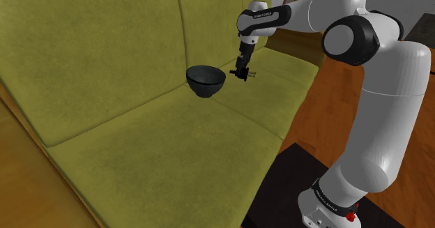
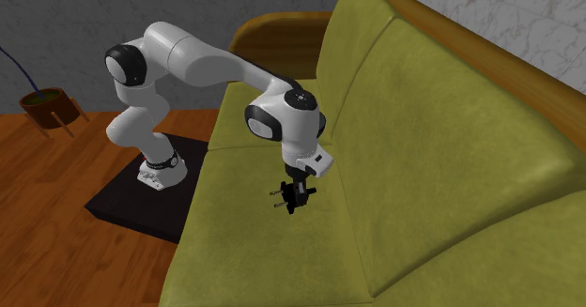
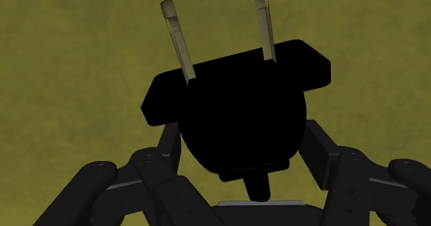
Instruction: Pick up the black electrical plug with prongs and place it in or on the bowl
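The black plug with two pale metal prongs sits between my two black fingers, which press on its sides. My gripper is shut on the plug, just to the right of the dark bowl in the shoulder view. The bowl stands upright on the olive sofa seat. In the second exterior view the gripper points down over the seat with the plug low over the cushion, its prongs sticking out sideways. I cannot tell whether the plug touches the cushion.
The sofa backrest rises close behind the bowl. A wooden floor lies beyond the seat's front edge. The arm's dark stand rests on that floor. A potted plant stands near the wall.
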